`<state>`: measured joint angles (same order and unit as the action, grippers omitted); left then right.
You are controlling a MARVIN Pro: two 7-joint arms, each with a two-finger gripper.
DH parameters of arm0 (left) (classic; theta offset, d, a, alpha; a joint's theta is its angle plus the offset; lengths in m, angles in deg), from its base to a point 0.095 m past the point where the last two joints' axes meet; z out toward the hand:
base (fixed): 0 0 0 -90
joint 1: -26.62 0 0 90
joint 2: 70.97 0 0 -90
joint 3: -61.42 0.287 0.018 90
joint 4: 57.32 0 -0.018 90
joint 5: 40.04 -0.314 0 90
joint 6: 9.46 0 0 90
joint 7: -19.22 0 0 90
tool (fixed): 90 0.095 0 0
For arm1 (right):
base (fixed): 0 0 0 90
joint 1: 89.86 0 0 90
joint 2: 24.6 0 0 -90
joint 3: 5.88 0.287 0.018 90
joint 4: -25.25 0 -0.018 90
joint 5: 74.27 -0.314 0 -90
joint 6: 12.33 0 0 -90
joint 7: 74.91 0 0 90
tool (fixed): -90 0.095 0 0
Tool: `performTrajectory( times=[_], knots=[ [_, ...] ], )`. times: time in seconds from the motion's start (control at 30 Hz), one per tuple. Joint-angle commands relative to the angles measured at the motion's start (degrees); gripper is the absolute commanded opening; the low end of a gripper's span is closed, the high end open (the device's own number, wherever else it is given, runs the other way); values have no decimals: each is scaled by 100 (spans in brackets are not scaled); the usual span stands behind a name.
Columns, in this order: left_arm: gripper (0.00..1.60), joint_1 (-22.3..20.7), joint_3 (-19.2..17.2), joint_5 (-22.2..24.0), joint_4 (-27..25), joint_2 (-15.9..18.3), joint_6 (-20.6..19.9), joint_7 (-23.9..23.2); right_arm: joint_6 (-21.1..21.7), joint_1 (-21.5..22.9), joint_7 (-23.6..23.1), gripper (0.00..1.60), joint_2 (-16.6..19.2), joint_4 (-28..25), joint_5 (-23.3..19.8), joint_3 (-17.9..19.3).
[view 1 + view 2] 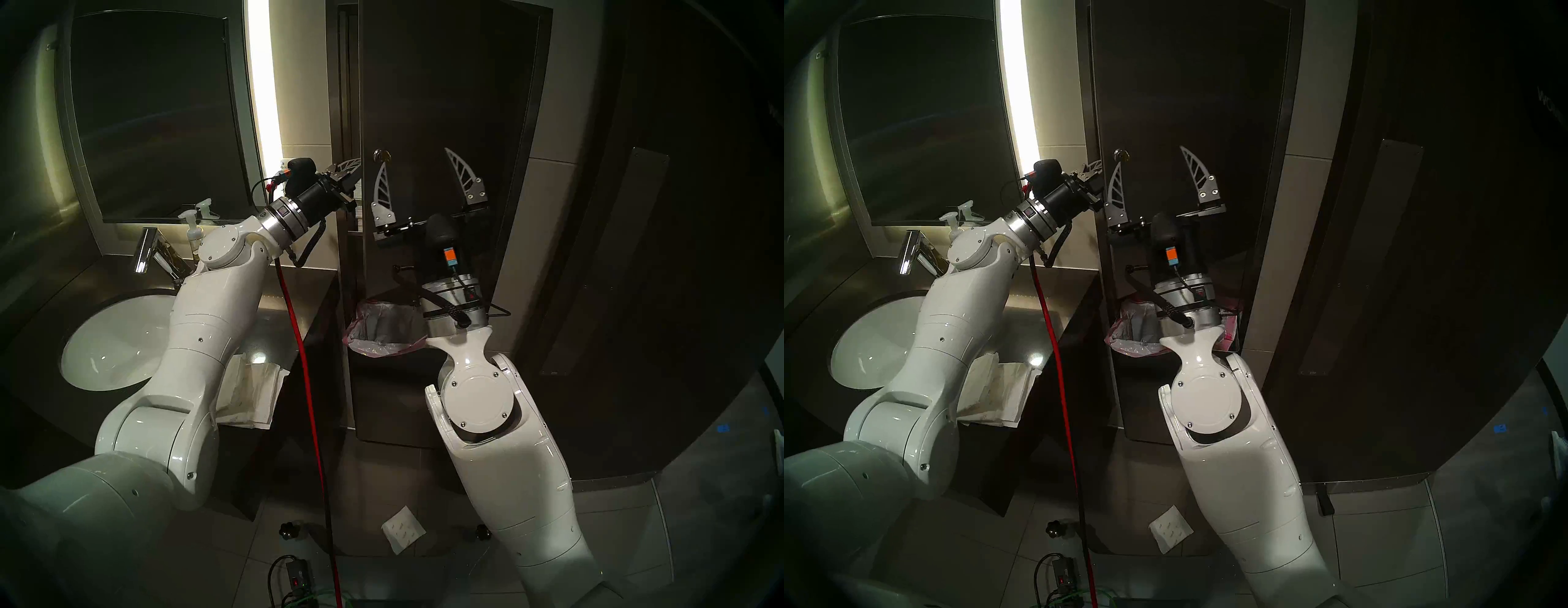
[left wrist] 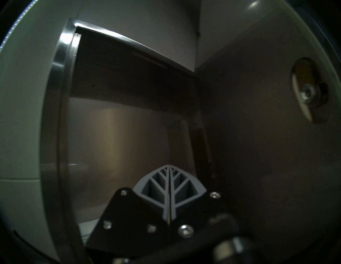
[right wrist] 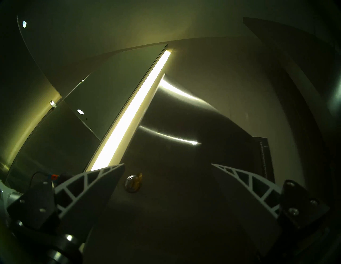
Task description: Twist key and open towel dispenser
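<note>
The towel dispenser (image 1: 445, 106) is a tall steel cabinet on the wall. Its long door stands ajar at the left edge. The key (image 1: 382, 155) is a tiny tab in the round lock on the door, also seen in the right wrist view (image 3: 133, 182). My left gripper (image 1: 354, 163) is shut and empty, its tips in the gap behind the door's left edge. The left wrist view shows its closed fingers (image 2: 168, 166) inside the cabinet and the lock's back (image 2: 310, 94). My right gripper (image 1: 415, 158) is open and empty in front of the door, its left finger just below the key.
A steel bin with a pink-edged bag (image 1: 382, 335) stands below the door, by my right wrist. A counter with a white sink (image 1: 114, 339), faucet, soap bottle and loose paper towels (image 1: 250, 390) is at left. A red cable (image 1: 305, 382) hangs down. A mirror (image 1: 157, 114) hangs above.
</note>
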<state>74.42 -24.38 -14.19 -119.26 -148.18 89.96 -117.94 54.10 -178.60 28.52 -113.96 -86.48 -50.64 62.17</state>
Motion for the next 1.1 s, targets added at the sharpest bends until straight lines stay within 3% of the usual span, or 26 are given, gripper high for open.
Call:
performTrajectory(
  times=[0.0,0.4,0.43,0.47,0.6,0.83,1.07],
  knots=[
    [0,30,-191,-181,-234,-126,39,605,-208,-449,314,160,171,-586,123,280],
    [0,0,-138,-357,-215,-255,-30,1046,-148,-1566,589,160,602,-1763,310,847],
    [0,-2,-135,-359,-217,-256,-36,1043,-207,-1477,634,160,620,-1678,320,824],
    [0,7,-133,-369,-229,-253,-48,1043,-117,-1730,579,160,631,-1939,328,842],
    [0,55,-155,-386,-287,-241,-73,1061,-27,-1869,649,160,738,-2107,365,816],
    [0,273,-246,-327,-582,-148,-241,1006,508,-2438,642,160,971,-2685,382,646],
    [0,525,-330,-134,-1013,-51,-526,745,674,-2745,594,160,973,-2827,439,656]
  ],
)
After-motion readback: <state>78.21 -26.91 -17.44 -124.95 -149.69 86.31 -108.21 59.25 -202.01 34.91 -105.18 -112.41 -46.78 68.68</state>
